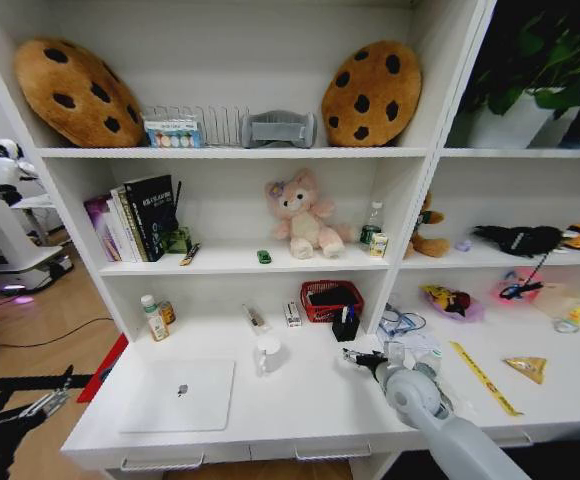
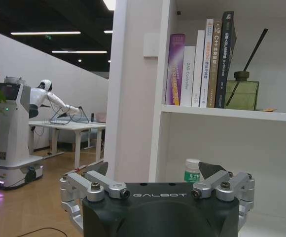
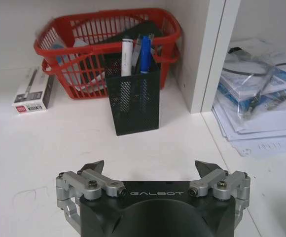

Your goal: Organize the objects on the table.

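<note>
Legible markings on inspection:

1. Left gripper [image 2: 155,174]: "GALBOT" in pale capitals across the black housing, centred between the finger mounts.
2. Right gripper [image 3: 151,170]: the same "GALBOT" lettering in the same position on its housing.
3. White book [image 2: 187,75], second in the shelf row: spine reads "DAB Controller" as far as can be made out.
4. Tan book, second from the row's 3 o'clock end: spine starts "C++"; the remaining characters cannot be read.
5. Small white box [image 3: 32,90], at 9 o'clock from the red basket [image 3: 74,47]: printed label, illegible.
</note>
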You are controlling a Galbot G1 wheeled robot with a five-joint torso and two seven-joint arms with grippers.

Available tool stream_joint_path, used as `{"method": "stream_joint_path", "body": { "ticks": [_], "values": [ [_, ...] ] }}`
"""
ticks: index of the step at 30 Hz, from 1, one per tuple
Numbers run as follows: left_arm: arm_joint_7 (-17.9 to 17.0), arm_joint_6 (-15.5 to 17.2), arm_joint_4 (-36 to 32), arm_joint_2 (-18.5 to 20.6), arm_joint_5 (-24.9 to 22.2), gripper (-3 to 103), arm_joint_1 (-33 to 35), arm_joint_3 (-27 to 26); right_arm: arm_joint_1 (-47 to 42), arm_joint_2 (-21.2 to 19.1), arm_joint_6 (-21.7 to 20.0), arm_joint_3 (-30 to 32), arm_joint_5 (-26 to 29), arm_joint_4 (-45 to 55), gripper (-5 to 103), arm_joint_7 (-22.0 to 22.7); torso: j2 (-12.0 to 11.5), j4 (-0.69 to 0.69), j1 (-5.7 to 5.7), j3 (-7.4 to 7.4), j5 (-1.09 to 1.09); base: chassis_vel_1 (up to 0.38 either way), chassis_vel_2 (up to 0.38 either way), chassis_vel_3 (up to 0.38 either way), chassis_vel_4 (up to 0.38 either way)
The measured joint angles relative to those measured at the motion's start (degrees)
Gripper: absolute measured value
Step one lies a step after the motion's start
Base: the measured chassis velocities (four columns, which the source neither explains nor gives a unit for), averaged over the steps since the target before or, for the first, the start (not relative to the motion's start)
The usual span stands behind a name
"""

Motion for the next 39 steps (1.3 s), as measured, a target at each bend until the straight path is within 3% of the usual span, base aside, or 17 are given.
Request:
{"method": "stream_joint_path", "body": {
  "ticks": [4,15,18,23,24,27,35,39],
  "values": [
    [0.0,0.0,0.0,0.0,0.0,100,0.0,0.0,0.0,-0.1,-3.5,1.5,6.3,-0.3,100,4.2,0.0,0.0,0.0,0.0,0.0,0.0,0.0,0.0,0.0],
    [0.0,0.0,0.0,0.0,0.0,100,0.0,0.0,0.0,1.1,-3.6,4.0,10.8,-3.1,103,4.6,0.0,-0.01,0.0,0.0,0.0,0.0,0.0,0.0,0.0],
    [0.0,0.0,0.0,0.0,0.0,100,0.0,0.0,0.4,1.3,-3.5,4.0,11.0,-4.0,97,4.4,0.0,0.0,0.01,0.0,0.0,0.0,0.0,0.0,0.0],
    [0.0,0.0,0.0,0.0,0.0,100,0.0,0.0,0.7,0.9,-3.3,3.6,10.7,-4.9,76,3.9,0.0,0.0,0.01,0.0,-0.01,0.0,0.0,0.0,0.0],
    [0.0,0.0,0.0,0.0,0.0,100,0.0,0.0,0.7,0.9,-3.3,3.6,10.7,-4.9,76,3.9,0.0,0.0,0.01,0.0,-0.01,0.0,0.0,0.0,0.0],
    [0.0,0.0,0.0,0.0,0.0,100,0.0,0.0,0.0,0.6,-3.1,3.0,10.2,-4.5,60,4.5,0.0,0.0,0.0,-0.01,-0.04,0.0,0.0,0.0,0.0],
    [0.0,0.0,0.0,0.0,0.0,100,0.0,0.0,-2.5,1.0,-2.8,3.1,9.2,-3.4,38,5.5,0.0,0.0,-0.01,-0.03,-0.09,0.0,0.0,0.0,0.0],
    [0.0,0.0,0.0,0.0,0.0,100,0.0,0.0,-2.3,1.0,-2.8,3.2,9.0,-3.6,17,5.5,0.0,-0.02,-0.01,-0.02,-0.03,0.0,0.0,0.0,0.0]
  ]
}}
